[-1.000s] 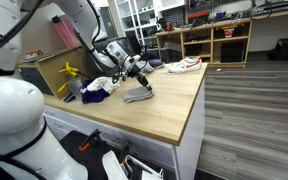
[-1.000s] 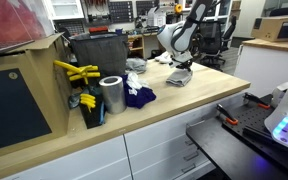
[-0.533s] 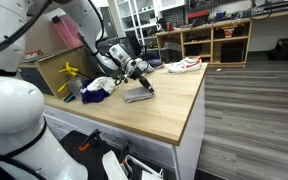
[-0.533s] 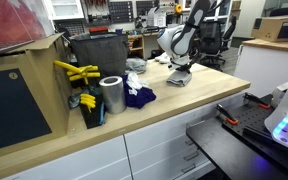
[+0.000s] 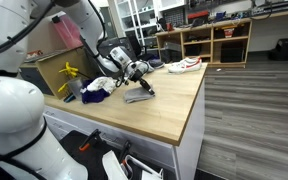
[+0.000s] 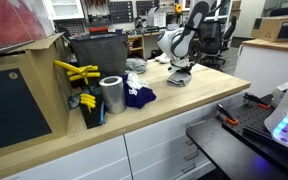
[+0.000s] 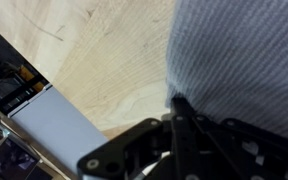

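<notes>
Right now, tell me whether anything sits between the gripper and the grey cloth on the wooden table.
Nothing visible does. The gripper is right at the grey cloth, and in the wrist view its jaws are shut, empty, against the cloth's edge. The blue cloth and the metal can lie well off to the side.

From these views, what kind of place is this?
Probably a lab or workshop: a light wooden workbench, open wooden storage shelves along the wall, and wall racks of tools.
</notes>
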`<action>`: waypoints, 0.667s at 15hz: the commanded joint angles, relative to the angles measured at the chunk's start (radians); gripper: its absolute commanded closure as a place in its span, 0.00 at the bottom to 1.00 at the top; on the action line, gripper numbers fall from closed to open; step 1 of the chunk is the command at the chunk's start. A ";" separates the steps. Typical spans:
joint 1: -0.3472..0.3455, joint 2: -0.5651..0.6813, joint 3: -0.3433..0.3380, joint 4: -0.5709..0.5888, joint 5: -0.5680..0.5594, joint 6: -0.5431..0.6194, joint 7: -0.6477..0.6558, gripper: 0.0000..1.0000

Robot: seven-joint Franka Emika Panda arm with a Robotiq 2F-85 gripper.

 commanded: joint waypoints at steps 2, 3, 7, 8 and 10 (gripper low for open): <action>0.010 -0.041 -0.029 -0.025 -0.022 -0.016 0.058 1.00; 0.010 -0.055 -0.030 -0.029 -0.021 -0.026 0.050 1.00; -0.001 -0.129 -0.004 -0.034 0.008 -0.076 -0.026 1.00; -0.004 -0.149 0.007 -0.034 0.016 -0.085 -0.051 1.00; -0.008 -0.186 0.026 -0.032 0.031 -0.096 -0.093 1.00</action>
